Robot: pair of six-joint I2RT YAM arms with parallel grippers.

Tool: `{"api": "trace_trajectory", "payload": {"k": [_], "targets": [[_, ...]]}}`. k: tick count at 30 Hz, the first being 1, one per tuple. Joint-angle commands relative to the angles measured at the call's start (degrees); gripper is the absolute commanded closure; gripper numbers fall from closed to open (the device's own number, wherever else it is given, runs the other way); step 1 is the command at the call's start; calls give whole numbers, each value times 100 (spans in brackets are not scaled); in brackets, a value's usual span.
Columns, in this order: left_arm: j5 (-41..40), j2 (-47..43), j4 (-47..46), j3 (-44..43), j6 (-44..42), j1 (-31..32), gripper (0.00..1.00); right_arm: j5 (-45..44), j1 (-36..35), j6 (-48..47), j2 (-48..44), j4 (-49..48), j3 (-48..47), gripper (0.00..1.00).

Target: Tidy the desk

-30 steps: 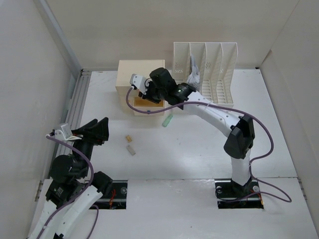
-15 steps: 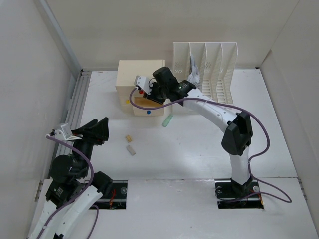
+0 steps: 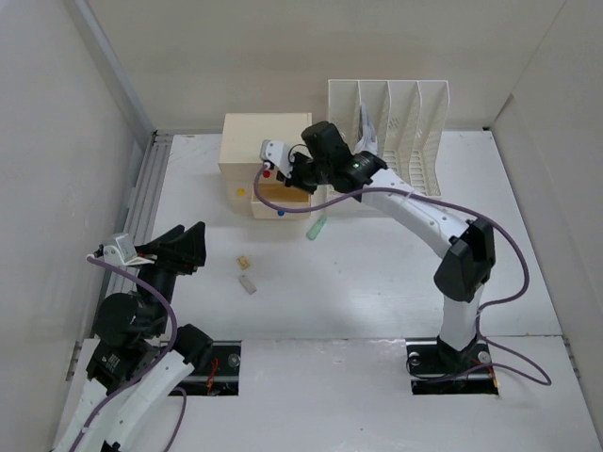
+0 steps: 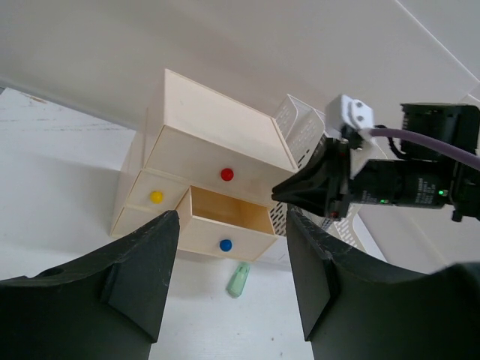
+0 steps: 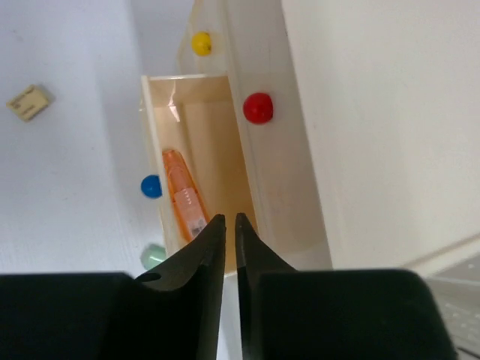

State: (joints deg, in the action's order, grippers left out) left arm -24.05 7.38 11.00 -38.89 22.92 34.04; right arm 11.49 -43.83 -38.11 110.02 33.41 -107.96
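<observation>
**Tidying partly done: one item in the drawer, three loose on the worktop**

The white worktop (image 3: 377, 282) fills the walled bay, with the grooved rail along its left edge. It carries everything else, and most of it lies bare. At the back stands the white file rack (image 3: 391, 132), with what looks like a paper in one slot. Just left of it sits the cream drawer box (image 3: 247, 141).

The box's red- and yellow-knobbed drawers are closed. The blue-knobbed drawer (image 4: 225, 225) is pulled out towards the arms. The right tool (image 5: 230, 217) hangs over that open drawer, narrow, its fingers almost together and nothing between them. The left tool (image 4: 231, 217) is held up near the rail, well apart from the clutter, wide and empty.

An orange pen-like item (image 5: 184, 196) lies inside the open drawer, so at least one thing seems stowed. A pale green item (image 3: 318, 228) rests on the worktop just in front of the drawer. Two small tan pieces (image 3: 245, 271) lie close together nearer the left arm.

By my judgement the job is under way but not finished: those three loose things need homes, and the drawer needs closing
</observation>
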Motion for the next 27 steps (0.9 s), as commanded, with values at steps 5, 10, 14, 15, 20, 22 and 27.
{"api": "trace_trajectory", "payload": {"k": [5, 10, 14, 15, 20, 22, 27], "targets": [[-12, -17, -213, 75, -94, -12, 44, 2287, 726, -2939, -1665, -353, 1713, 100], [-12, -17, -265, 75, -94, -64, 44, 2552, 1245, -4914, -1484, 834, 2059, 100], [-12, -17, -266, 75, -94, -64, 44, 2323, 1307, -5356, -1360, 345, 2638, 100], [-12, -17, -266, 75, -42, -64, 44, 2323, 1307, -5452, -1360, 168, 2936, 100], [-12, -17, -266, 75, -42, -64, 44, 1930, 1114, -5646, -1351, -264, 3246, 100], [-12, -17, -266, 75, -42, -64, 44, 1718, 965, -5699, -1272, -413, 3246, 96], [-12, 45, -266, 75, -42, -64, 44, 1068, 553, -5699, -1097, -1019, 3457, 84]]}}
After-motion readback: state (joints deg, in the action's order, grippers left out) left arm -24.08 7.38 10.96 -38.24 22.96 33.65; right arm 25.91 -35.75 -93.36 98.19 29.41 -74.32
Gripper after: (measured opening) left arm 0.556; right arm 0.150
